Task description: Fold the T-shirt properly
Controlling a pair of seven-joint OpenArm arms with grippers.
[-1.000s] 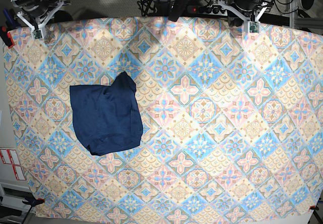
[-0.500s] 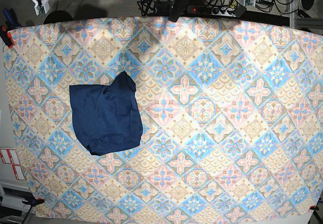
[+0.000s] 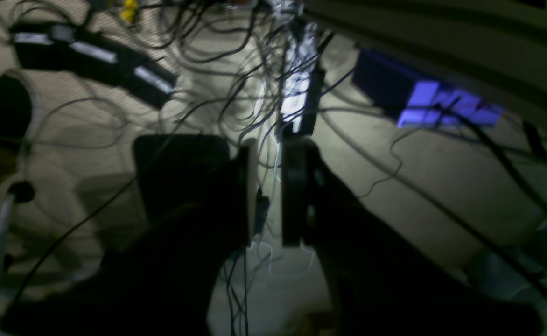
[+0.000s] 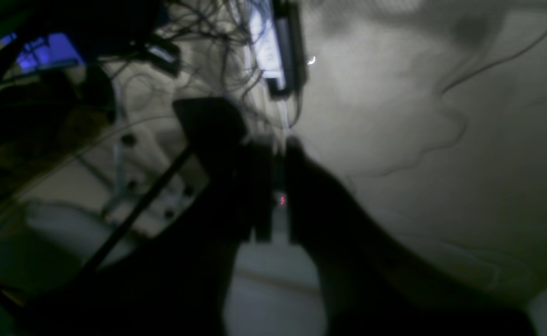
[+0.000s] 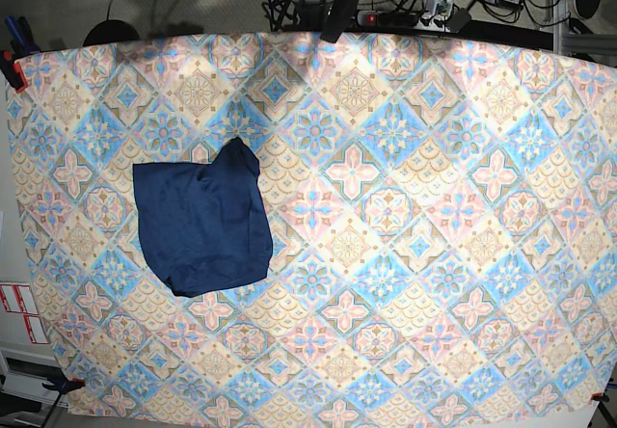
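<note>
- The soft dark navy-blue T-shirt [image 5: 202, 221] lies folded into a small, nearly square bundle on the left part of the patterned tabletop [image 5: 434, 254].
- One corner pokes toward the back edge.
- The folding looks about done.
- The left gripper [image 3: 269, 191] and right gripper [image 4: 278, 186] are each almost closed, holding nothing, away from the shirt.

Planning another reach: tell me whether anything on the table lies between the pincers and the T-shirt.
Nothing visible does. The T-shirt lies alone, folded, on the patterned cloth; only bare cloth stretches toward the far edge. Both pincers are off the table, looking at floor cables.
</note>
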